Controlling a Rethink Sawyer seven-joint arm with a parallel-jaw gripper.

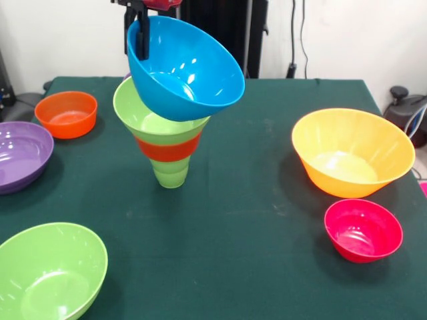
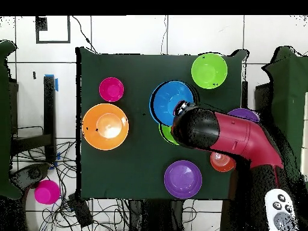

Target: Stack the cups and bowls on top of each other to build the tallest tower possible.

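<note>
Now – tool (image 1: 138, 30) grips one blue bowl (image 1: 190, 70).

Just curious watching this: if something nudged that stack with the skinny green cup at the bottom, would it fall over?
Probably. The tower stands on a narrow cup and flares upward, so it looks top-heavy. The blue bowl, tilted in the gripper, would likely slide off glossy rims.

I am finding no readable text, label, brand or number anywhere; the white remote (image 2: 280, 210) beside the table (image 2: 138, 174) is showing only unreadable buttons.
</note>
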